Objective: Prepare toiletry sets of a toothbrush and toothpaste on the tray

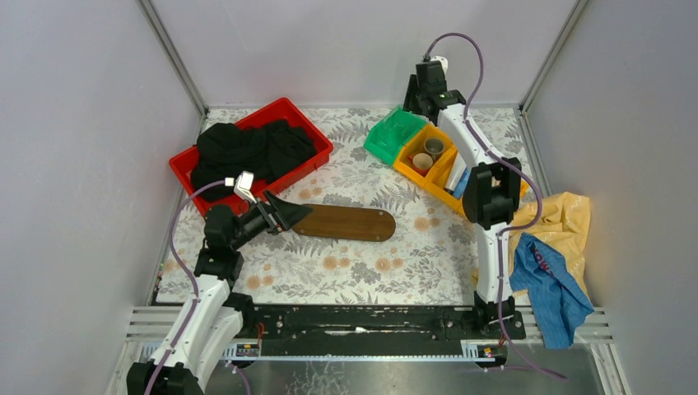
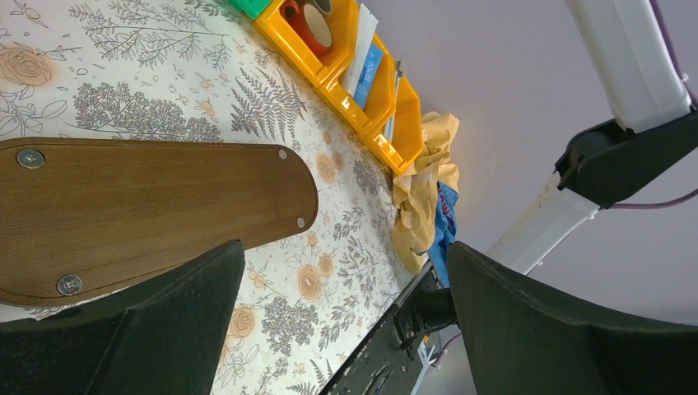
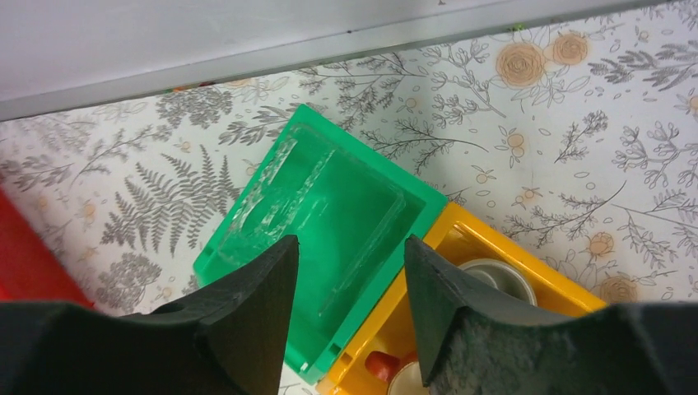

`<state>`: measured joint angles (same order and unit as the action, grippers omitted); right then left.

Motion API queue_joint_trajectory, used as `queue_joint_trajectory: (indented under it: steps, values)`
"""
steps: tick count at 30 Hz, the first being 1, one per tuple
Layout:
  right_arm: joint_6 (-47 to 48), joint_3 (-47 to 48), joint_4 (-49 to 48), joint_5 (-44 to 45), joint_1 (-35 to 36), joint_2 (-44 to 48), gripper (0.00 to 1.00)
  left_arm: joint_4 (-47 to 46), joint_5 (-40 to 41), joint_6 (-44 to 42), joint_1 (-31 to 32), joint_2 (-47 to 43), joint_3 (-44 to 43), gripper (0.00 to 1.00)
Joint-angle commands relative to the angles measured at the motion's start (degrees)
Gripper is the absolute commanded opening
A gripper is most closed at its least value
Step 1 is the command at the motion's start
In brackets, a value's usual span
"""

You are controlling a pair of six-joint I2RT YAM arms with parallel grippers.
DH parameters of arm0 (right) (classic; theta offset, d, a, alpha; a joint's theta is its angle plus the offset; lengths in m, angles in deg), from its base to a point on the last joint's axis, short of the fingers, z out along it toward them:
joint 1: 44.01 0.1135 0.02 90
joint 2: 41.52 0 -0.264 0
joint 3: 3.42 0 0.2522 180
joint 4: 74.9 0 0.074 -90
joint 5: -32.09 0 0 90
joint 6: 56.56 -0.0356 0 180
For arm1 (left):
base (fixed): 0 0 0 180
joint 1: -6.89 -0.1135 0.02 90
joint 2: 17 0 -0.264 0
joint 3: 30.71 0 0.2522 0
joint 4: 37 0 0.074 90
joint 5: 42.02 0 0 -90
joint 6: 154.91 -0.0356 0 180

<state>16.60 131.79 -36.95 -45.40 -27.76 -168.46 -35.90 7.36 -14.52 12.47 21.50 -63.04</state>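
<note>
The dark brown wooden tray [image 1: 350, 222] lies bare in the middle of the table. My left gripper [image 1: 284, 212] hovers open over its left end; in the left wrist view the tray [image 2: 148, 202] fills the left side, with the gripper [image 2: 346, 247] empty. In that view a blue toothpaste [image 2: 370, 72] and a whitish toothpaste [image 2: 360, 41] stand in the yellow bin [image 2: 342, 90], with a slim pale toothbrush [image 2: 398, 86] just beyond them. My right gripper [image 3: 351, 243] hangs at the back above the green bin [image 3: 272, 247], jaws partly apart with nothing between them.
The green bin [image 1: 393, 132] holds a clear plastic holder [image 3: 272, 197]. Cups [image 1: 428, 155] sit in the yellow bin [image 1: 411, 174]. A red crate [image 1: 284, 115] with black cloth stands back left. Yellow and blue cloths [image 1: 560, 255] lie at the right edge.
</note>
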Motion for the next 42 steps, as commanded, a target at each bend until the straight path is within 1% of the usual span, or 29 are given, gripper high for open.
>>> queue_joint_trajectory:
  steps: [1,3,5,10,14,19,27,32,37,42]
  values:
    - [-1.87,5.07,1.33,4.76,1.08,-3.02,0.54,-0.82,-0.05,-1.3,-0.14,-0.31,-0.3,1.0]
    - [-1.93,5.92,1.39,5.24,1.11,-4.22,0.47,-0.79,-0.18,-1.26,-0.07,-0.33,-0.25,1.0]
    - [-2.08,5.92,1.39,5.93,1.15,-4.85,0.44,-0.94,-0.3,-1.18,-0.13,-0.53,-0.16,1.0]
    - [-2.72,3.57,1.06,6.07,1.14,-5.1,0.45,-1.48,-0.07,-0.74,-0.07,-1.14,0.63,1.0]
    - [-3.17,3.45,0.33,5.46,1.1,-6.38,0.45,-1.6,-0.18,-0.56,-0.09,-1.2,0.64,1.0]
    - [-3.46,6.67,1.11,5.08,1.15,-9.28,0.42,-1.58,-0.29,-0.47,-0.11,-1.39,0.79,1.0]
    - [-4.8,7.45,1.53,4.69,1.14,-10.98,0.35,-2.19,-0.16,-0.17,-0.12,-1.12,1.03,1.0]
    - [-6.77,8.47,1.96,3.74,1.14,-10.98,0.23,-2.29,-0.32,-0.12,-0.14,-0.88,0.99,1.0]
    - [-7.81,9.11,2.3,2.88,1.1,-9.56,0.18,-2.33,-0.3,-0.12,-0.09,-0.82,0.94,1.0]
    - [-9.4,9.64,2.15,0.03,1.15,-6.24,0.13,-2.42,-0.45,-0.12,-0.08,-0.57,0.7,1.0]
